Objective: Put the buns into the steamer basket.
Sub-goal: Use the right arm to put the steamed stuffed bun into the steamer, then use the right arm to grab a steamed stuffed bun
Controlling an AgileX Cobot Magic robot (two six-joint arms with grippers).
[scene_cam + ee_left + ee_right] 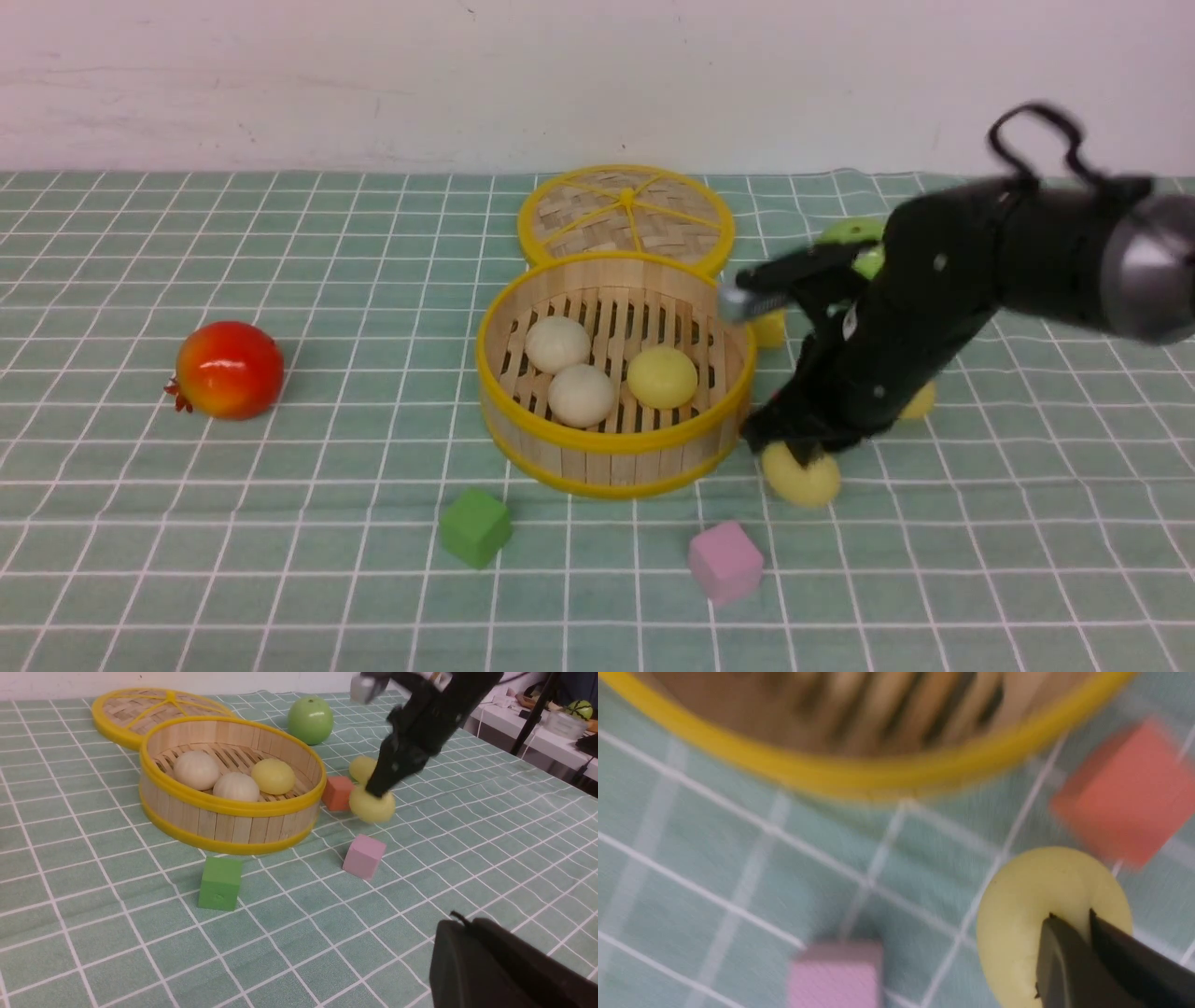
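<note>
Now my right hand (792, 452) was pinched shut on a pale yellow bun (808, 482), just beside the steamer basket (607, 446) at its four o'clock. Three buns lay inside. Next, I judged: lift over the rim, then release.

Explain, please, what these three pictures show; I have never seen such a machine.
This robot has two arms with grippers. One picture looks forward between the arms; the others come from wrist cameras. On the checked cloth stands a round bamboo steamer basket holding two off-white buns and a pale yellow bun; its flat woven lid lies behind. Around it: a red pomegranate, a green apple, a green cube, a pink cube, an orange cube. The right gripper is shut on a second yellow bun beside the basket; a third yellow bun lies near.
</note>
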